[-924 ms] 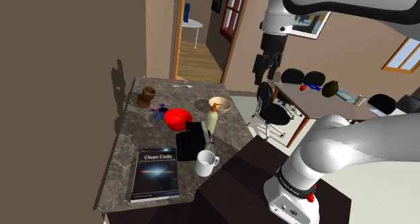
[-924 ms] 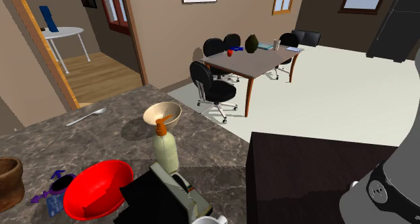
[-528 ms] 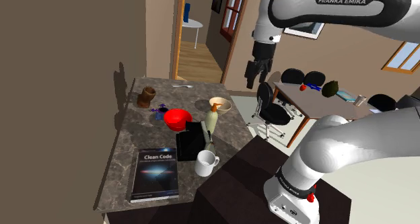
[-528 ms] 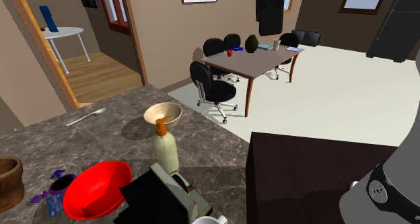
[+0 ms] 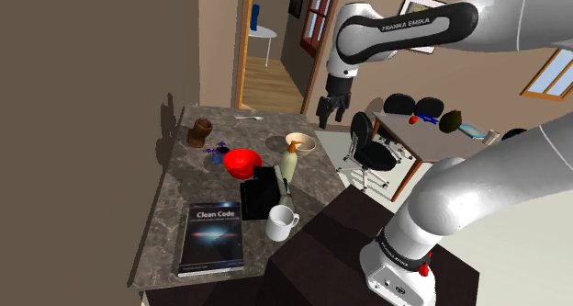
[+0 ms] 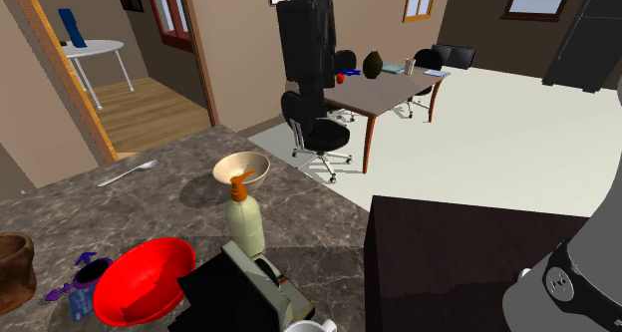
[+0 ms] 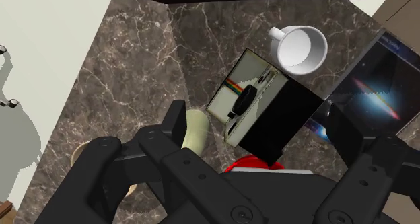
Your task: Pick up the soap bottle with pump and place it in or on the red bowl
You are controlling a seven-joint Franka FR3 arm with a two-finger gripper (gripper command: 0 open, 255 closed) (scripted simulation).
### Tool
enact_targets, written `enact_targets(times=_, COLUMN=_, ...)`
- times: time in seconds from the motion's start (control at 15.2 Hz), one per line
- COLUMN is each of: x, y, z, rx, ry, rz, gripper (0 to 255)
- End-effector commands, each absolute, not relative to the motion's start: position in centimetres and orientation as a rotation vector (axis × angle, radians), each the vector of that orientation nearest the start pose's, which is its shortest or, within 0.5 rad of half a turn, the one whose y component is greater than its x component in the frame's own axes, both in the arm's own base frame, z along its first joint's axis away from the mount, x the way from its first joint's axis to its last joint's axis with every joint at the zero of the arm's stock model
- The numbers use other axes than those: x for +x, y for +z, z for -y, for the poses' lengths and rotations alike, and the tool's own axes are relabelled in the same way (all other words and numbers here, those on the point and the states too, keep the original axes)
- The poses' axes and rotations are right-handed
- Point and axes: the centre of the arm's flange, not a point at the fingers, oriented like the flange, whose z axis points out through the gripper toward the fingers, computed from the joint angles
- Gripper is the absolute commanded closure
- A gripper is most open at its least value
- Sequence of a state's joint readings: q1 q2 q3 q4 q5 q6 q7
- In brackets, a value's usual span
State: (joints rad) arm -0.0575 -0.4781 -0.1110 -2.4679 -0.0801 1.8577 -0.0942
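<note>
Soap bottle (image 6: 245, 222) stands upright near red bowl (image 6: 138, 280), perhaps touching camera (image 6: 231, 292).

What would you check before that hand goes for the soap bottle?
1. Is the hand open: ok, its fingers stand apart.
2. Is the hand down at the soap bottle: not ok, it hangs high above the counter.
3. Is the soap bottle upright: ok.
4. Room around the soap bottle: cannot tell, the boxy camera stands close beside it.
5. Is the red bowl mouth up: ok.
</note>
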Motion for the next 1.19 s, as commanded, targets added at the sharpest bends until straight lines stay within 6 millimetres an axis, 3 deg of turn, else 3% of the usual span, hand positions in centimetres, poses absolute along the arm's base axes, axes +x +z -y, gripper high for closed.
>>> enact_targets(times=0.0, x=39.2, y=43.3, z=8.3, rx=-3.139, ry=0.202, rz=-0.047, gripper=0)
enact_targets(times=1.12, x=52.7, y=27.9, z=16.9, rx=-3.113, ry=0.135, rz=-0.037, gripper=0)
